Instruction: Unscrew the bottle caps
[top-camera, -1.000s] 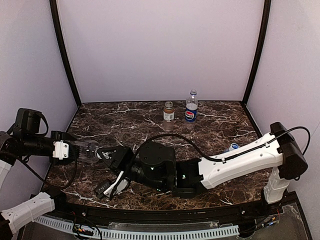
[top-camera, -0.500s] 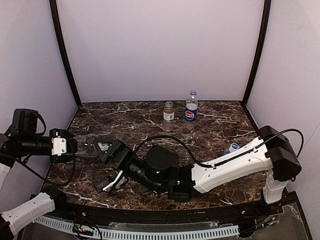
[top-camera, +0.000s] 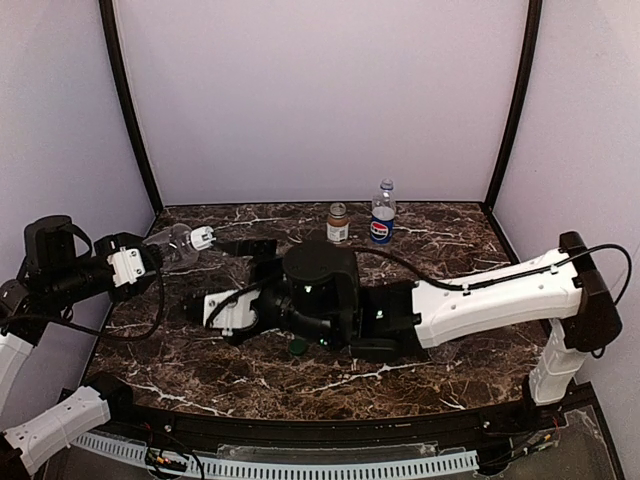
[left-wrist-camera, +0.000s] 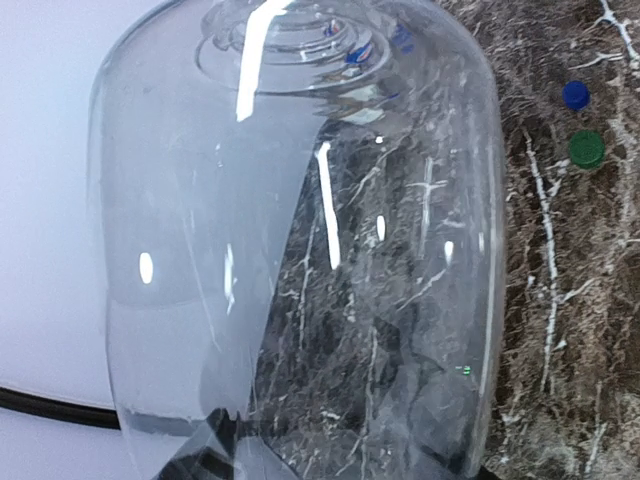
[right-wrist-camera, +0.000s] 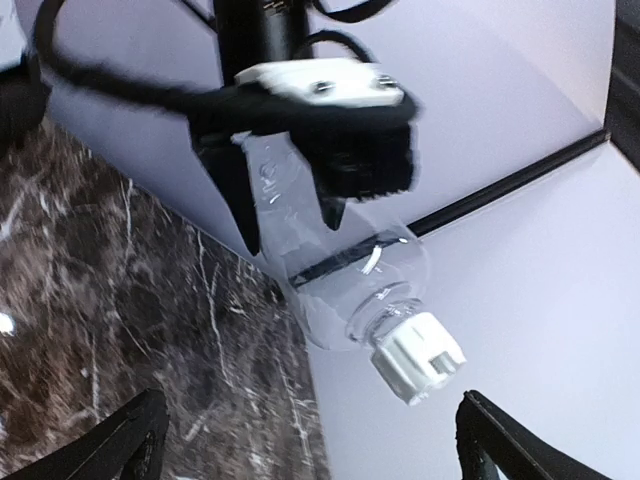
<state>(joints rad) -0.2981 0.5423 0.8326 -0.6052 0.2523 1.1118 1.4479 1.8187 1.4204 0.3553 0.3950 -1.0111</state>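
I reckon I'm about halfway through. A green cap (left-wrist-camera: 587, 149) and a dark blue cap (left-wrist-camera: 575, 95) lie loose on the worktop (top-camera: 450, 240), just beside each other. I take them to have come off the brown-filled bottle (top-camera: 338, 222) and the Pepsi bottle (top-camera: 382, 222), which stand upright near each other at the far edge. From the top view their necks are too small for me to confirm they are bare. The job in hand is the plain clear bottle (right-wrist-camera: 350, 290). My left gripper (right-wrist-camera: 288, 215) is closed around its body and holds it off the worktop on its side, out at the left, with the neck pointing towards the right arm. Its white cap (right-wrist-camera: 415, 357) is on the neck and looks fully seated, so this one is not yet undone. My right gripper (right-wrist-camera: 310, 400) is spread wide and holds nothing. It faces the cap but is clear of it, so it needs to come in and pinch before any turning. I can't find a fourth bottle in these views. If one is hidden behind the right arm, its cap would be left to do after this one.
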